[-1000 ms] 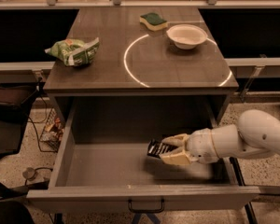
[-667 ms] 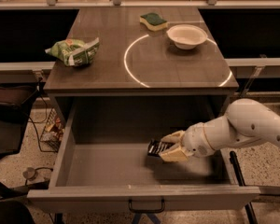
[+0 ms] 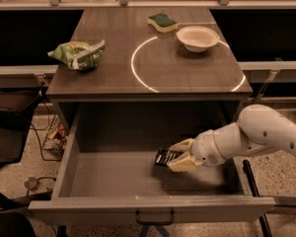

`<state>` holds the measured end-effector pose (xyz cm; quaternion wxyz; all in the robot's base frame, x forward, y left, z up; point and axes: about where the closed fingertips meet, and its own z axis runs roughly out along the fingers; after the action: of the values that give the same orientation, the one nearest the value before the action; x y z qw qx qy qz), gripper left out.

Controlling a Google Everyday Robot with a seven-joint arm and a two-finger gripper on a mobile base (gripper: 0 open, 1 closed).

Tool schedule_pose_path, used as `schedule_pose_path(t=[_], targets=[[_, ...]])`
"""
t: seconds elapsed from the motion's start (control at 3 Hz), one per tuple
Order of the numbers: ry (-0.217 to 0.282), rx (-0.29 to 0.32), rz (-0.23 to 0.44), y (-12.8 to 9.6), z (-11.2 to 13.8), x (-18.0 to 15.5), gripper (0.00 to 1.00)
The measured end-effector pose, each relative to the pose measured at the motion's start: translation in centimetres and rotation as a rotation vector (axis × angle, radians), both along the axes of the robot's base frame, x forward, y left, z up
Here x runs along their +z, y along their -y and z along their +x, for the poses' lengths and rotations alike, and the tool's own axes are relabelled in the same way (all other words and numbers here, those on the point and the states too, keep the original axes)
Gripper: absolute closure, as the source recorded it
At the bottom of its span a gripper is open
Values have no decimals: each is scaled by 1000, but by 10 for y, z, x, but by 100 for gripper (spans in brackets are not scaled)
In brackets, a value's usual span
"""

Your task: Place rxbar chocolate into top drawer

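Over the last second the white arm's bulky elbow had risen and drawn in a little, while the gripper (image 3: 173, 155) at its tip had crept only slightly to the left, low inside the drawer. Its two pale fingers (image 3: 183, 145) were opening to release the rxbar chocolate (image 3: 163, 157), whose dark wrapper stuck out to the left from between them. The bar lay close above the floor of the top drawer (image 3: 138, 209), right of the middle. Whether it touched the floor could not be told. The drawer was pulled fully out, its black handle (image 3: 154, 217) facing the camera. On the counter (image 3: 187, 80) above, well apart from all this, sat the green-and-white snack bag (image 3: 79, 55), the sponge (image 3: 162, 22) and a white bowl (image 3: 197, 37). By my judgement the task was nearly finished, since the bar had been picked up, carried over and lowered into the right compartment. What remained was to finish opening the fingers, let the bar settle on the drawer floor, and lift the arm clear.
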<state>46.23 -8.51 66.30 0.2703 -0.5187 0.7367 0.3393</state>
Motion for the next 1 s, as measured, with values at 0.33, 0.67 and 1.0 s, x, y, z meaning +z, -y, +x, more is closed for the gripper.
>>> schedule_pose_path(t=[0.33,0.67,1.0], targets=[[-1,3,1,-1,0,0,35],[-3,7,1,-3,-1,-1,12],[-4,10,2,-4,-1,-1,0]])
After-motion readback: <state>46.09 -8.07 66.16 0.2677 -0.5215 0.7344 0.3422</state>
